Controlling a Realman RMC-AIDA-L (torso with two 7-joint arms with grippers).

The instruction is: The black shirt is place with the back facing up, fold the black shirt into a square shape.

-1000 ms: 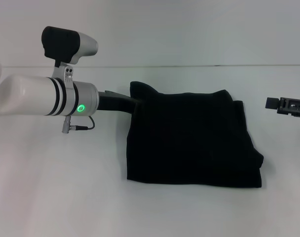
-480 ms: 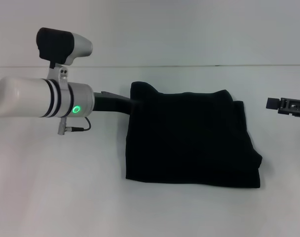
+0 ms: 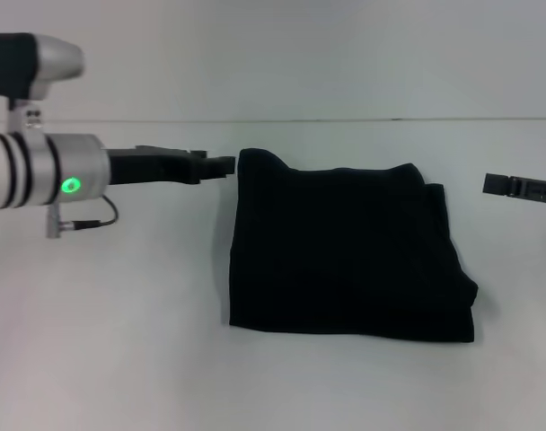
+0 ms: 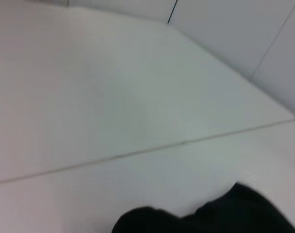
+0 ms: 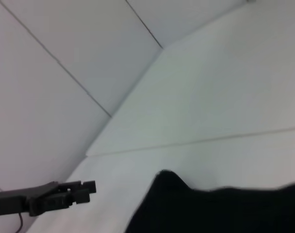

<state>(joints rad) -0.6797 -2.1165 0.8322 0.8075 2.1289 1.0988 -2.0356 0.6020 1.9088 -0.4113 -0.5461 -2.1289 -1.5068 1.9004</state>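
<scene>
Left gripper (image 3: 221,165) withdrawn off black shirt (image 3: 349,254)

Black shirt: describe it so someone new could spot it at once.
On the white table, look between the two arms at the centre. The black shirt lies there folded into a rough square, soft matte fabric, far larger than the hard left hand beside its far corner.

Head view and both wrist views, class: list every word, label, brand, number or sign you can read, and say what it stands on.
None can be read.
The black shirt shows no print or readable tag.
The left gripper, beside the shirt's far left corner, bears no lettering; neither does the right gripper, apart at the right edge.
The table carries no markings.
</scene>
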